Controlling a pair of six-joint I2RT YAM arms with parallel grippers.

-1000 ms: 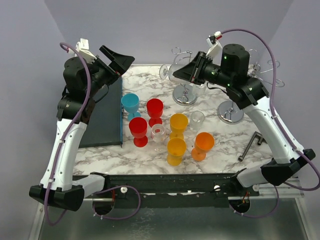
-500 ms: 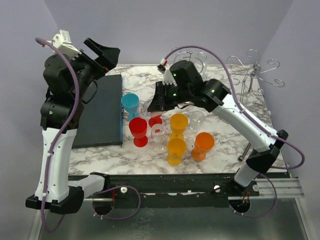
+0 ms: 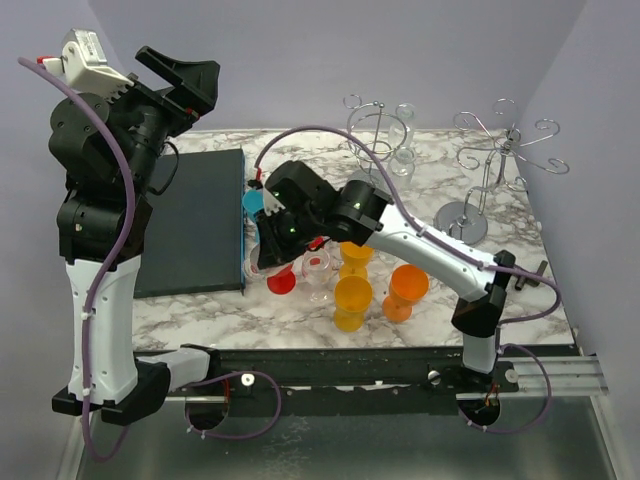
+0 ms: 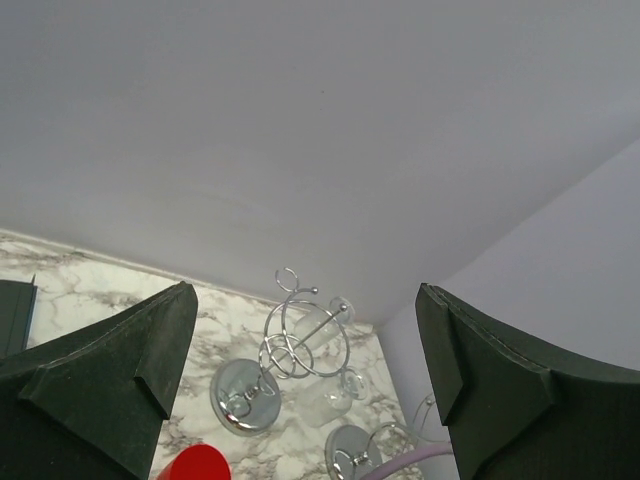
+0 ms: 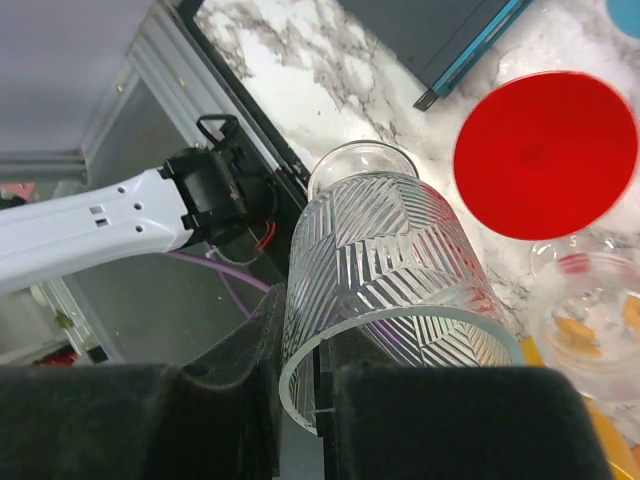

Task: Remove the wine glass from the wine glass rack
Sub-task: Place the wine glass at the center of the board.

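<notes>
My right gripper (image 3: pixel 262 240) is shut on the rim of a clear, cut-pattern wine glass (image 5: pixel 390 260), one finger inside the bowl and one outside. It holds the glass (image 3: pixel 253 264) tilted over the left end of the cup cluster, beside a red cup (image 5: pixel 545 155), well away from both wire racks. The nearer wine glass rack (image 3: pixel 375 125) at the back still carries a hanging glass (image 3: pixel 403 160); a second rack (image 3: pixel 500 150) stands at the back right. My left gripper (image 3: pixel 185 85) is open and empty, raised high at the left; its wrist view looks down on the rack (image 4: pixel 300 335).
Coloured cups crowd the table's middle: blue (image 3: pixel 258 200), red (image 3: pixel 282 280), yellow (image 3: pixel 352 300), orange (image 3: pixel 405 290) and a small clear one (image 3: pixel 318 268). A dark mat (image 3: pixel 195 220) lies at the left. A metal handle (image 3: pixel 530 272) lies at the right edge.
My right arm has swung from the rack at the back down and left across the cups, carrying the glass. My left arm has risen higher, still open.
</notes>
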